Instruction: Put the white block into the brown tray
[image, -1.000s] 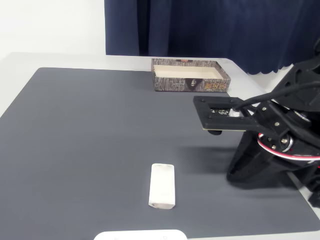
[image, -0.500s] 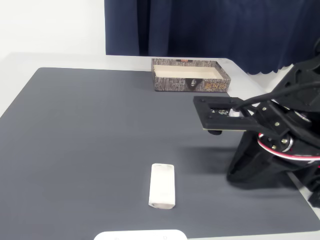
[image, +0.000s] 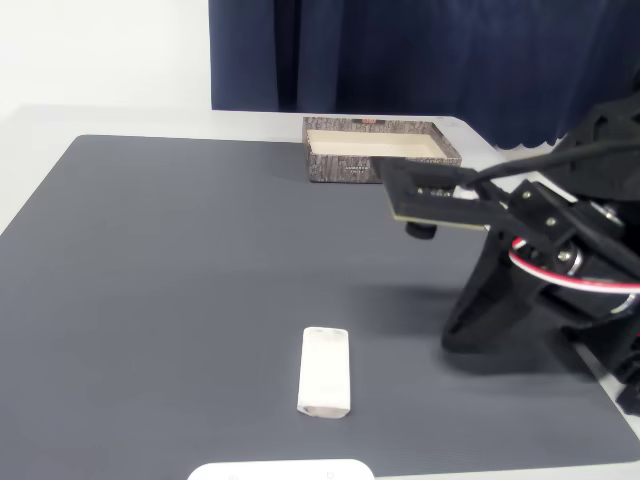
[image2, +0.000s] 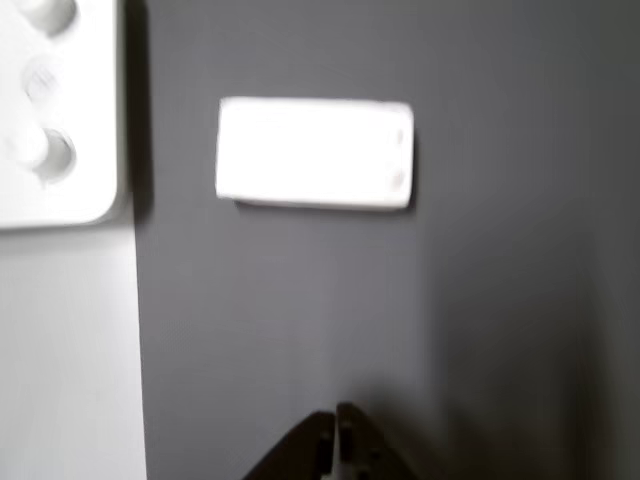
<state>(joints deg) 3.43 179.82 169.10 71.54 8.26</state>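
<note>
Gripper (image2: 338, 440) tips at the wrist view's bottom edge are pressed together, holding nothing, so the white block (image: 325, 372) lies ungrasped on the tabletop (image: 180, 260), far from the brown tray (image: 345, 165).

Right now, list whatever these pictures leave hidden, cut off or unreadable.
- The flat white object: cut off by the fixed view's bottom edge and by the wrist view's left edge.
- The brown tray: its right front and label are hidden behind the arm in the fixed view.
- The gripper: only the tips show at the wrist view's bottom edge, blurred.
- The white block: blurred in the wrist view.
</note>
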